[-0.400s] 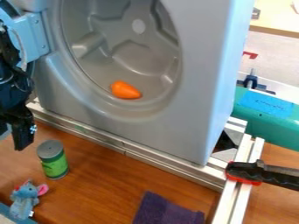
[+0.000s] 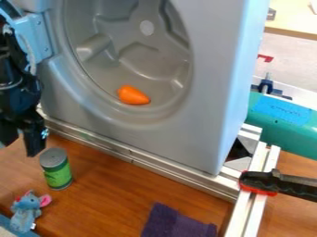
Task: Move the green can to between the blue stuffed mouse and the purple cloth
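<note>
at the left side of the camera view, the black gripper (image 2: pixel 21 149) hung in front of the grey housing, its fingers spread, with nothing grasped between them. the nearest thing to it was the green can (image 2: pixel 57 173), which stood upright on the wooden tabletop (image 2: pixel 123 190). from the fingertips the can lay just beside them, toward the lower right of the view, with a gap that looked small; its long axis ran up and down, and its grey lid (image 2: pixel 53 157) faced upward, near the level of the fingertips in the view. as the lid covered the top, i could not tell what the can held.

behind the metal rail (image 2: pixel 180 172), the grey housing (image 2: pixel 213 92) had a large round hollow (image 2: pixel 148 69) in its front. inside it, low on the curved wall, rested an orange carrot-like piece (image 2: pixel 133 95), lying on its side with its long axis slanting from upper left to lower right. it was well apart from the gripper, off to the right and higher in the view.

below the can, toward the lower left corner, was a blue plush mouse (image 2: pixel 28 210). a purple cloth (image 2: pixel 173 222) lay near the bottom edge, and a black clamp (image 2: pixel 278 182) with red pads sat at the right.
</note>
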Controlling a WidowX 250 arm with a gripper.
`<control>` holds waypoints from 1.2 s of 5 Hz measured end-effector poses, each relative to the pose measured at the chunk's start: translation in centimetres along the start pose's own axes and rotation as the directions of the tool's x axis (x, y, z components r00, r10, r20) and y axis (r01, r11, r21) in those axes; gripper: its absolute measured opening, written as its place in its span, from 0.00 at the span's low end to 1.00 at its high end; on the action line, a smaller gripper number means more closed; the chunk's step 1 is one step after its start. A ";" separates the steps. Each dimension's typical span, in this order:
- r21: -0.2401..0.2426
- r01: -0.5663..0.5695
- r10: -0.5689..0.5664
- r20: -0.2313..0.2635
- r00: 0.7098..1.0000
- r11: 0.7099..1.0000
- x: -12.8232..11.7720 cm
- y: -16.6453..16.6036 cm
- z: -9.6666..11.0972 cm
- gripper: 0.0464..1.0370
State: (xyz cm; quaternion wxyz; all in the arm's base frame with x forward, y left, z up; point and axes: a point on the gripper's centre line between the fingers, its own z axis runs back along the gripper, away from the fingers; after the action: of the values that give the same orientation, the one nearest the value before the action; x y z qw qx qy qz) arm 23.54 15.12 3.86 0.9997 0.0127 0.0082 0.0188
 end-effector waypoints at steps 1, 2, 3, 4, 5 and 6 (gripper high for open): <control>-0.026 -0.010 0.011 0.060 0.998 1.000 2.6 0.5 0.2 0.96; -0.056 -0.012 0.014 0.033 0.999 0.998 3.1 0.3 -1.2 0.96; -0.035 0.011 -0.011 0.002 1.000 0.999 3.3 -0.3 -2.1 0.96; -0.035 0.012 -0.013 -0.022 1.000 0.999 3.1 -0.2 -3.0 0.96; -0.004 0.018 -0.018 -0.053 0.998 1.000 2.6 0.4 -3.5 0.96; 0.008 0.001 -0.001 -0.056 0.998 1.000 2.3 1.0 -3.6 0.96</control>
State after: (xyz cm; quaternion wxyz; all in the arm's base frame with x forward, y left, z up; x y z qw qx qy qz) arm 25.79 16.30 0.30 0.9990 0.0161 0.0362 0.0186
